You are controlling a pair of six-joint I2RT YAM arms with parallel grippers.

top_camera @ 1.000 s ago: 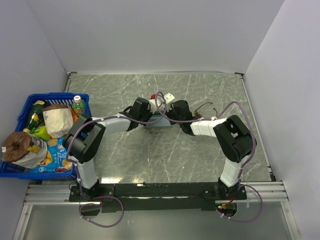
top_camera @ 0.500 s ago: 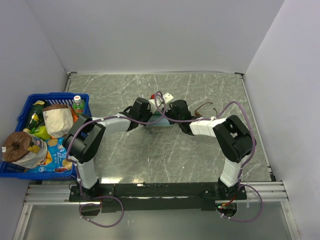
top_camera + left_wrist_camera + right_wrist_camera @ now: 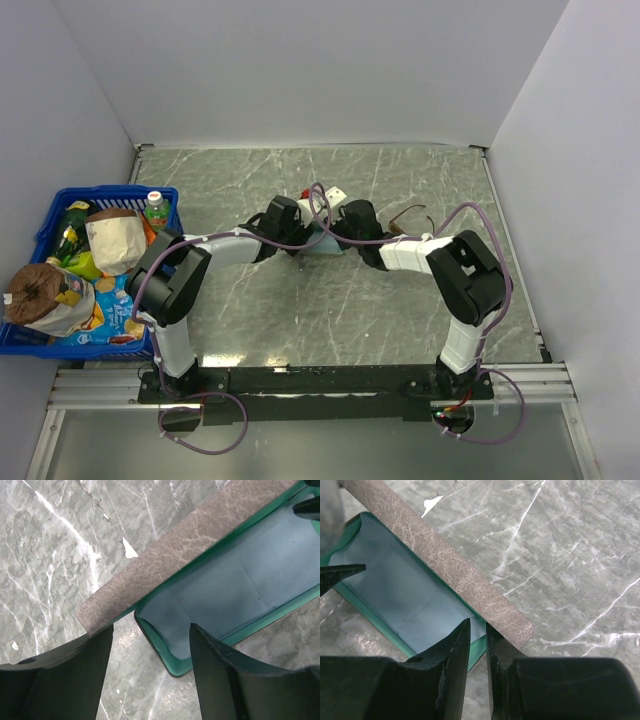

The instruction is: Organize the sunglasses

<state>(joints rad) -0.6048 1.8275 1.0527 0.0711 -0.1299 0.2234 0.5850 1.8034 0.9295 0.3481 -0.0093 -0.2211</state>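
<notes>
Near the middle of the grey marbled table (image 3: 400, 320), a rectangular case (image 3: 165, 655) lies open, its grey-brown textured lid (image 3: 170, 550) raised along the far side and its teal lining exposed. A light blue square cloth (image 3: 235, 590) lies flat inside it. Both arms reach in to the case from opposite ends. The left gripper (image 3: 151, 627) has its dark fingers spread wide, straddling one rounded corner of the case without touching it. The right gripper (image 3: 477, 624) has its fingers only a narrow slit apart at the other end, with the teal rim showing in the gap. The thin brown-framed sunglasses (image 3: 410, 216) lie on the table outside the case, just beyond the right forearm. A blue plastic basket (image 3: 110, 190) of groceries stands at the left edge.
</notes>
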